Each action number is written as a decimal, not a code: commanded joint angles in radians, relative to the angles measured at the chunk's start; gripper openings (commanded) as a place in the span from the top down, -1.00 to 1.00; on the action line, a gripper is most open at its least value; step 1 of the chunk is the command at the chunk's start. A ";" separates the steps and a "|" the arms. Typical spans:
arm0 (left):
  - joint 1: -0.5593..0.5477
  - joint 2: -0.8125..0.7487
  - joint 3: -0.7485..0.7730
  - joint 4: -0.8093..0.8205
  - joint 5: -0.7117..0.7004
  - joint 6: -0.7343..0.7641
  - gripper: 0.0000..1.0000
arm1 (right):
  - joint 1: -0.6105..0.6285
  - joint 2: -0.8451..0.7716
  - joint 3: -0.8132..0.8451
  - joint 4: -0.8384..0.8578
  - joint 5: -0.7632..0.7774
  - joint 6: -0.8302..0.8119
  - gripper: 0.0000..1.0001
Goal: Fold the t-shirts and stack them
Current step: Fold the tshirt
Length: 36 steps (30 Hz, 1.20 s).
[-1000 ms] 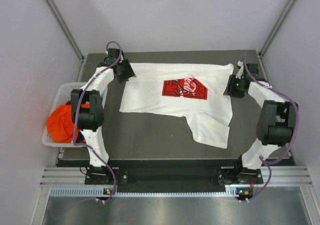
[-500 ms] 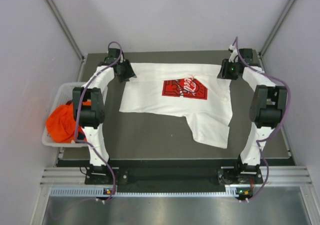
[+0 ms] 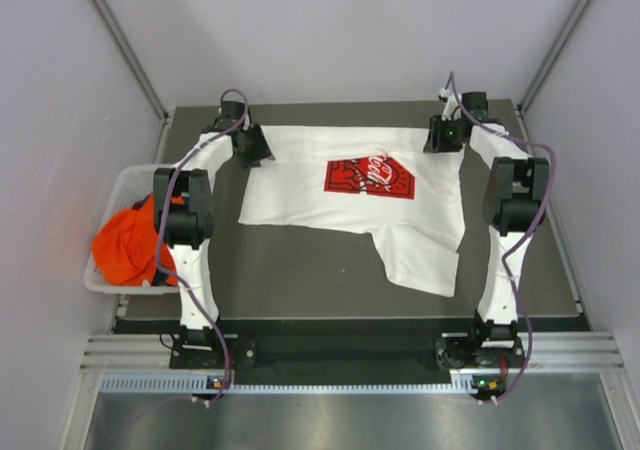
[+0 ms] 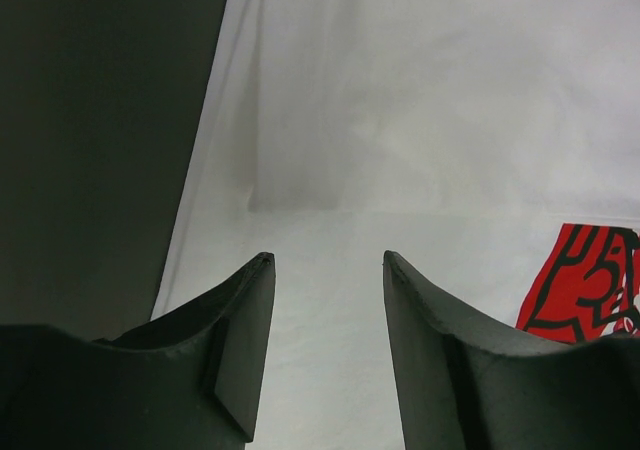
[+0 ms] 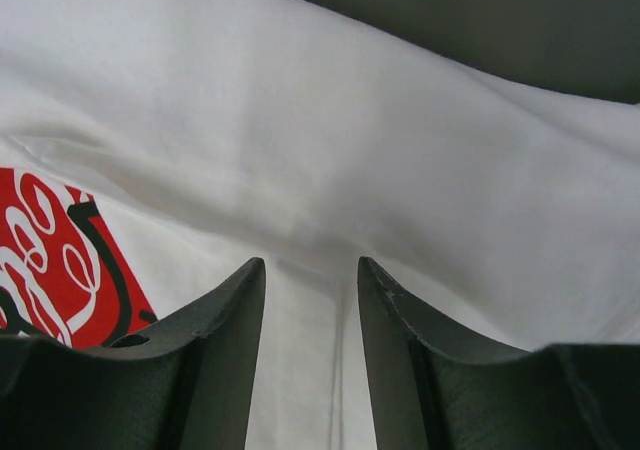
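As the white t-shirt (image 3: 355, 212) lies partly folded, the left jaws are held wide over it. The right jaws are parted less, with nothing gripped.

The white t-shirt (image 3: 300, 185) bears a red chest print (image 3: 369, 179) with curling white script (cropped at 8 o'clock in the right wrist view); no word is legible.

white tee (image 3: 300, 185): partly folded, red print (image 3: 368, 178) up | orange tee (image 3: 125, 248): bunched in basket (image 3: 126, 174)
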 commanded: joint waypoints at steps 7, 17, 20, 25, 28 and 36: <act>0.023 0.031 0.077 0.042 -0.010 -0.002 -0.04 | 0.012 0.051 0.072 -0.047 -0.039 -0.064 0.17; 0.024 0.066 0.137 0.042 -0.002 -0.020 -0.01 | 0.012 0.013 0.054 -0.029 -0.073 -0.089 0.93; 0.024 0.079 0.152 0.042 0.011 -0.031 0.01 | 0.012 -0.017 0.055 -0.025 -0.090 -0.069 1.00; 0.023 0.090 0.149 0.035 -0.019 -0.054 0.01 | 0.067 -0.137 -0.031 0.030 -0.110 -0.034 1.00; 0.021 0.093 0.155 -0.001 -0.056 -0.046 0.01 | 0.087 -0.199 -0.078 0.056 -0.108 -0.025 1.00; 0.020 0.090 0.152 -0.008 -0.111 0.023 -0.01 | 0.119 -0.220 -0.081 0.027 -0.090 -0.032 1.00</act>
